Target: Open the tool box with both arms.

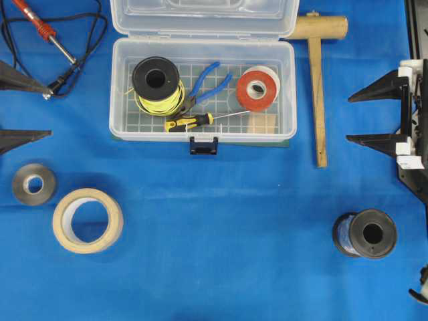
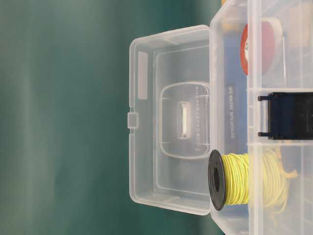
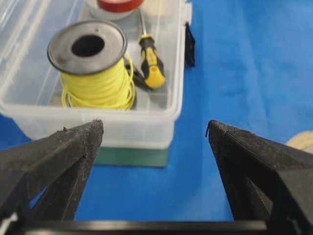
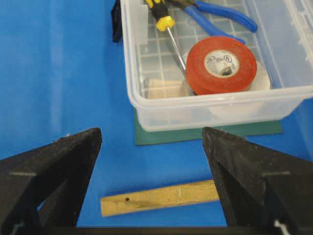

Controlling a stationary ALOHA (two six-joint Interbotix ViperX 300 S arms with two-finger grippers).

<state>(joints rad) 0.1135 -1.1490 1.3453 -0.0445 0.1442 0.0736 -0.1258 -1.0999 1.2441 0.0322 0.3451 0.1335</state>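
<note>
The clear tool box (image 1: 119,87) stands open at the back middle of the blue cloth, its lid (image 1: 200,17) folded back and its dark blue latch (image 1: 203,145) hanging at the front. The table-level view shows the lid (image 2: 146,161) upright behind the box (image 2: 230,58). Inside lie a yellow wire spool (image 1: 170,100), blue pliers (image 1: 214,80), a red tape roll (image 1: 242,92) and a screwdriver (image 1: 190,122). My left gripper (image 1: 47,110) is open, left of the box and apart from it. My right gripper (image 1: 349,119) is open on the right, holding nothing.
A wooden mallet (image 1: 317,87) lies between the box and my right gripper. A soldering iron (image 1: 47,30) with cable sits back left. A grey roll (image 1: 20,187) and masking tape (image 1: 63,221) lie front left, a black spool (image 1: 384,221) front right. A green mat (image 4: 195,132) underlies the box.
</note>
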